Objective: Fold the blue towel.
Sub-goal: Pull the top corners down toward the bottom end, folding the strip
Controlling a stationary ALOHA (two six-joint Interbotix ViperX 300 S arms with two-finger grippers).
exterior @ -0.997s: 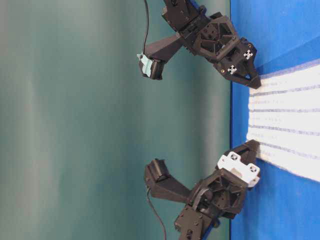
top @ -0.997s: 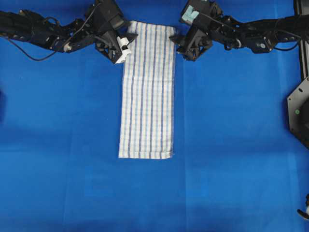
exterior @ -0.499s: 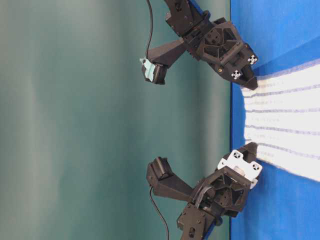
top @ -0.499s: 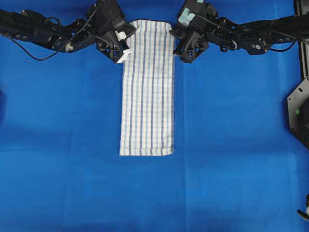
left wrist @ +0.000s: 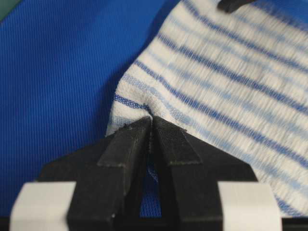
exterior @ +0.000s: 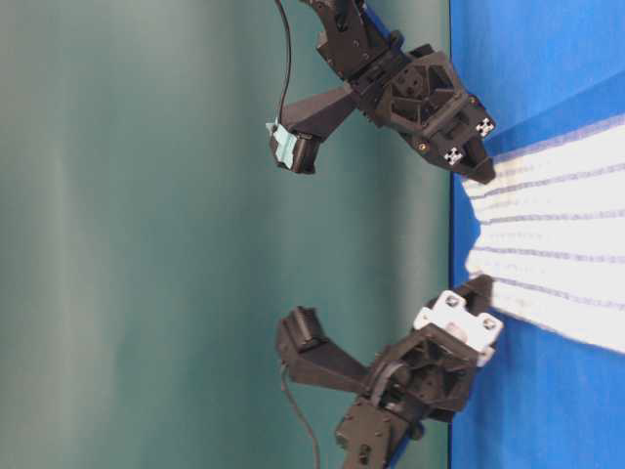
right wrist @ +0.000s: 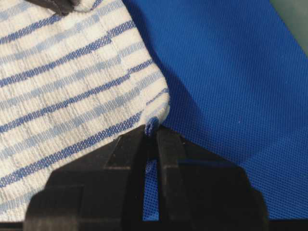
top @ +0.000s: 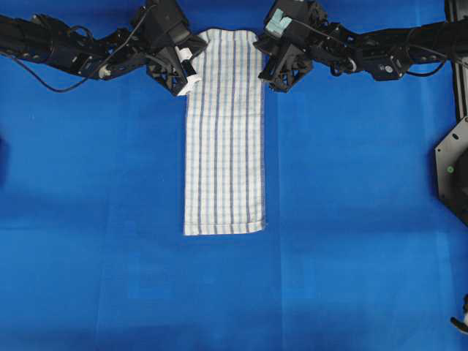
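Observation:
The blue towel (top: 223, 139) is a long white strip with thin blue stripes, lying lengthwise down the middle of the table. Its far end is on the table and bowed. My left gripper (top: 191, 72) is shut on the towel's far left corner (left wrist: 132, 103). My right gripper (top: 266, 73) is shut on the far right corner (right wrist: 156, 108). In the left wrist view the pads (left wrist: 127, 139) pinch a fold of the striped cloth. In the table-level view both grippers (exterior: 480, 176) (exterior: 479, 293) hold the towel's end (exterior: 547, 254) at the surface.
A plain bright-blue cloth (top: 351, 219) covers the whole table. A black mount (top: 453, 168) stands at the right edge. Behind the table is a green backdrop (exterior: 146, 234).
Both grippers closed on the towel's far corners. The far end now bows and the near hem has slid slightly toward the arms.

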